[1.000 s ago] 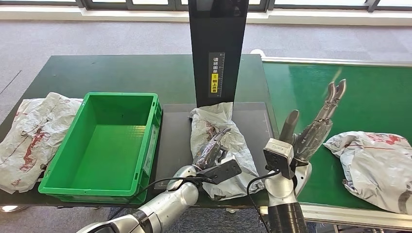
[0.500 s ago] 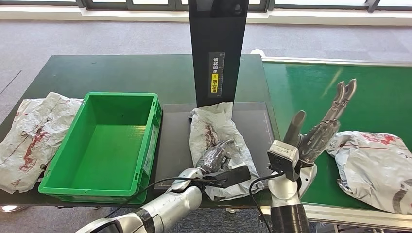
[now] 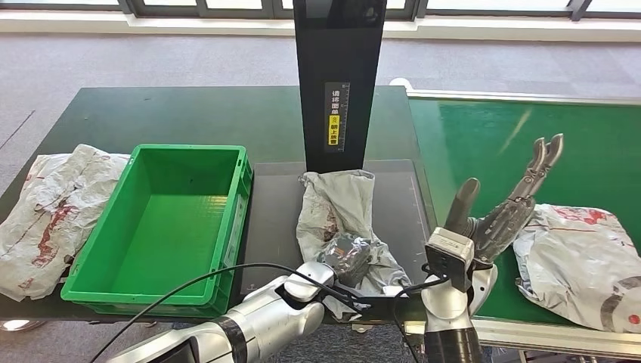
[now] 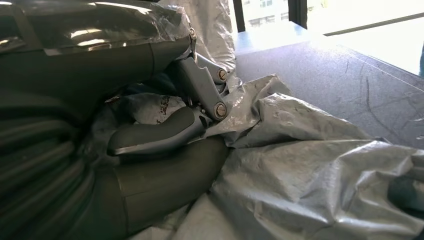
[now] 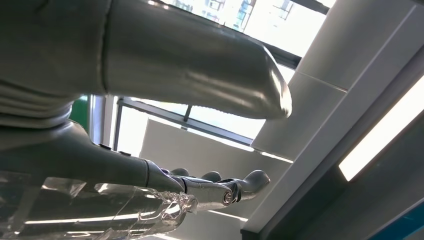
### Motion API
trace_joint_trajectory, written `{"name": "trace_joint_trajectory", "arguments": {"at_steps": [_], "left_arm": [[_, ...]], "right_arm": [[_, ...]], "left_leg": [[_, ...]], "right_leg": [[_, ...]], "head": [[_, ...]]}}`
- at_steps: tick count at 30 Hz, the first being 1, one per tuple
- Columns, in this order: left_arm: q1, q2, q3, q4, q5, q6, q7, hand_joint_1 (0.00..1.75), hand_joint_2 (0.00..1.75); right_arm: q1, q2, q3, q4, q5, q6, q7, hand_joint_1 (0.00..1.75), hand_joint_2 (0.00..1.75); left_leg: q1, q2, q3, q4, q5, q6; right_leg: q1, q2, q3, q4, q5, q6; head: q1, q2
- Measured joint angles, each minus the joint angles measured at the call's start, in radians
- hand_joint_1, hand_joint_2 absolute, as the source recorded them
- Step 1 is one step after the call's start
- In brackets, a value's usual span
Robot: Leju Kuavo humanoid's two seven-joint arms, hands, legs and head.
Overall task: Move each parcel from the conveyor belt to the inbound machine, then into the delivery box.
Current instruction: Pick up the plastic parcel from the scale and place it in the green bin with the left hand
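A crumpled grey parcel (image 3: pixel 336 208) lies on the dark plate of the inbound machine (image 3: pixel 276 212), at the foot of its black post (image 3: pixel 340 68). My left hand (image 3: pixel 348 253) grips the parcel's near end, and its fingers (image 4: pixel 160 132) curl into the grey wrap (image 4: pixel 310 165). My right hand (image 3: pixel 503 208) is open and raised over the near left edge of the green conveyor belt (image 3: pixel 484 128), holding nothing. In the right wrist view the right hand (image 5: pixel 100 150) points toward the ceiling. A second parcel (image 3: pixel 586 257) lies on the belt just to its right. The green delivery box (image 3: pixel 166 219) stands left of the plate.
Another grey parcel with red marks (image 3: pixel 45 204) lies on the dark table left of the green box. The belt's metal rim (image 3: pixel 544 333) runs along the near edge. Grey floor lies beyond the table.
My left hand has slid toward the parcel's near end and closed on it, bunching the wrap. My right hand has drifted right and slightly lower, still open.
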Motion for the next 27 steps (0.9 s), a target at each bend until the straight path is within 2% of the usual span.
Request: {"name": "trace_joint_trajectory", "arguments": {"at_steps": [15,17,20,22,24,25,27], "left_arm": [[-0.007,0.000,-0.040,0.003,-0.032,0.020,0.027,1.75,1.75],[-0.006,0.000,-0.047,0.003,-0.070,0.084,0.056,1.75,1.75],[0.005,0.003,-0.036,-0.015,-0.252,0.281,0.149,1.75,1.75],[0.030,0.012,0.029,-0.087,-0.520,0.367,0.169,1.75,1.75],[0.075,0.020,0.159,-0.197,-0.784,0.393,0.129,1.75,1.75],[0.097,0.022,0.230,-0.251,-0.853,0.396,0.112,1.75,1.75],[0.122,0.035,0.347,-0.349,-0.883,0.398,0.117,1.75,1.75]], "right_arm": [[0.010,-0.001,0.000,-0.013,-0.004,0.000,0.000,0.00,1.75],[0.011,-0.002,0.000,-0.016,-0.004,0.000,0.000,0.00,1.75],[0.013,-0.002,0.000,-0.017,-0.003,0.000,0.000,0.00,1.75],[0.014,-0.002,0.000,-0.017,-0.004,0.000,0.000,0.00,1.75],[0.013,-0.002,0.000,-0.017,-0.006,0.000,0.000,0.00,1.75],[0.013,-0.002,0.000,-0.017,-0.008,0.000,0.000,0.00,1.75],[0.013,-0.002,0.000,-0.017,-0.014,0.000,0.000,0.00,1.75]], "left_leg": [[0.000,0.000,0.002,0.000,0.000,0.000],[0.000,0.001,0.001,0.000,0.000,0.000],[0.000,0.001,0.001,0.000,0.000,0.000],[0.000,0.001,0.001,0.000,0.000,0.000],[0.000,0.001,0.000,0.000,0.000,0.000],[0.000,0.003,0.000,0.000,0.000,0.000],[0.000,0.007,0.000,0.000,-0.001,0.000]], "right_leg": [[0.000,0.000,0.001,0.000,0.000,0.000],[0.000,0.000,0.001,0.000,0.000,0.000],[0.000,0.001,0.000,0.000,0.000,0.000],[-0.001,0.000,0.000,0.000,0.000,0.000],[-0.001,0.000,0.000,0.000,0.000,0.000],[-0.001,0.002,-0.001,0.000,0.000,0.000],[-0.001,0.006,-0.002,0.000,0.000,0.000]], "head": [[0.000,0.000],[0.000,0.000],[0.000,0.000],[0.000,0.000],[0.000,0.000],[0.000,0.000],[0.000,0.000]]}}
